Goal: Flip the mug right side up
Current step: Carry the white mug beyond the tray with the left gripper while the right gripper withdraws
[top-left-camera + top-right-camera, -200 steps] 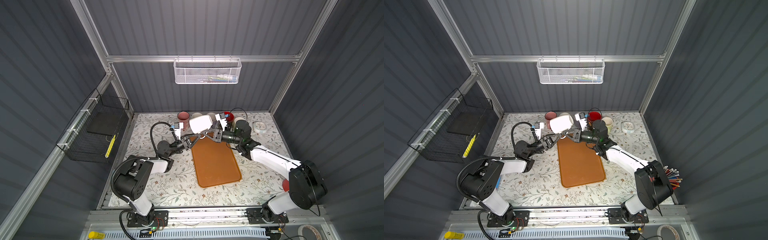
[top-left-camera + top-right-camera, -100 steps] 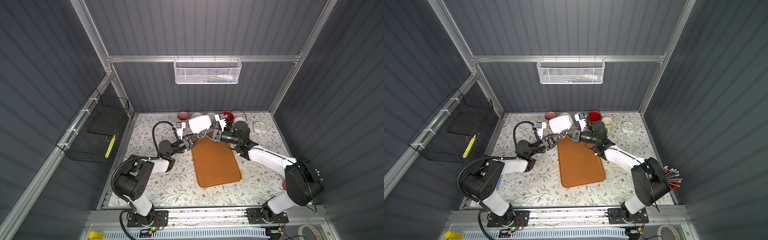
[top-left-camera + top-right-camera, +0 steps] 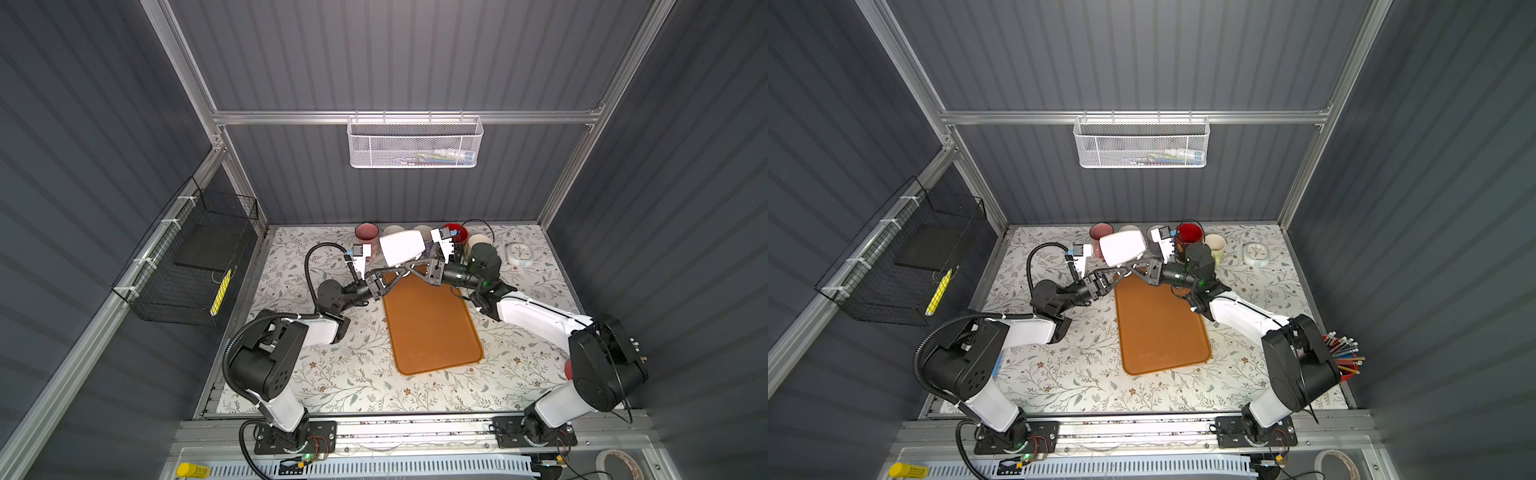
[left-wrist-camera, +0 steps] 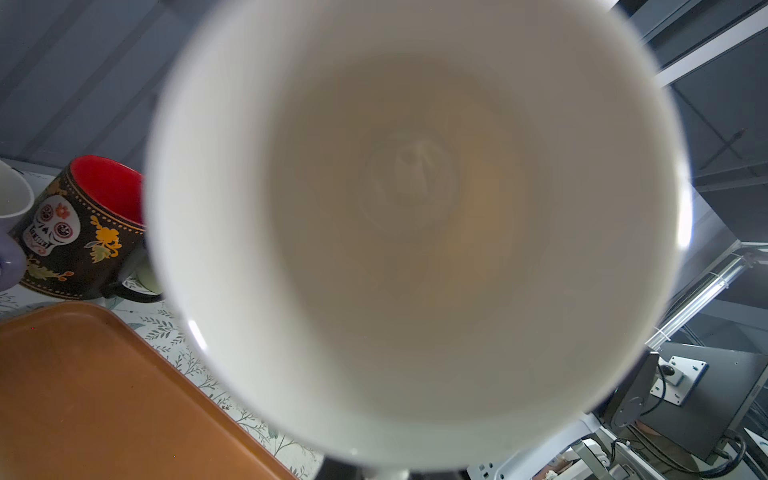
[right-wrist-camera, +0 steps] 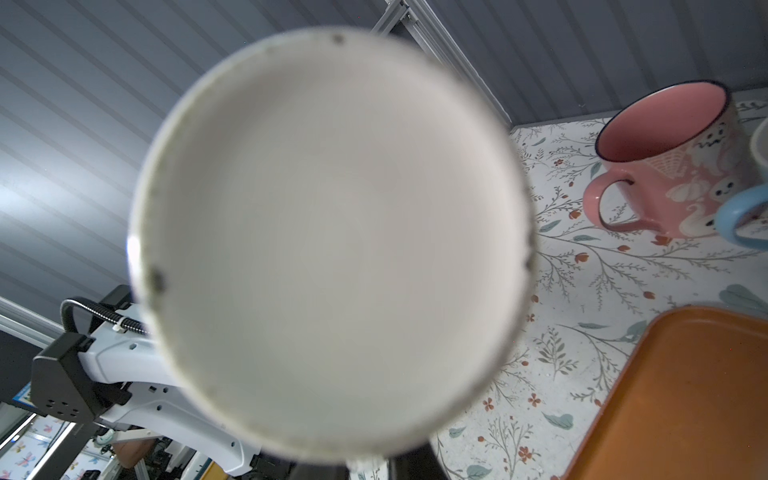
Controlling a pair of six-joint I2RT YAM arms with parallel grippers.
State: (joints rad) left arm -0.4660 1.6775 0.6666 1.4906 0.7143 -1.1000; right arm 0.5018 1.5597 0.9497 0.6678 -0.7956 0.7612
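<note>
white mug in the air over the far end of the tray

not much to read from my seat. the black skull mug [image 4: 79, 232] with the red inside has a leaf-and-flower pattern under the skull, no lettering to be seen. the yellow marker [image 3: 192, 471] on the front rail has a label too small to read. the pink mug [image 5: 673, 166] carries pale ghost drawings, no words.

the white mug [image 3: 402, 247] hangs clear of the table [image 3: 340, 374], lying on its side above the far end of the orange tray [image 3: 432, 328]. its mouth faces the left wrist camera and its base faces the right one. the left hand [image 3: 401, 272] and the right hand [image 3: 417, 269] meet just under it. the left hand is pressed together on the white mug from below. i cannot tell whether the right hand is gripping or spread, since the mug's base fills its view.

room is tight at the back: the row of mugs along the rear wall sits just behind the lifted mug, pink mug to one side, skull mug to the other. toward me, the tray lies bare and the table on both sides of it is open to the front rail.
</note>
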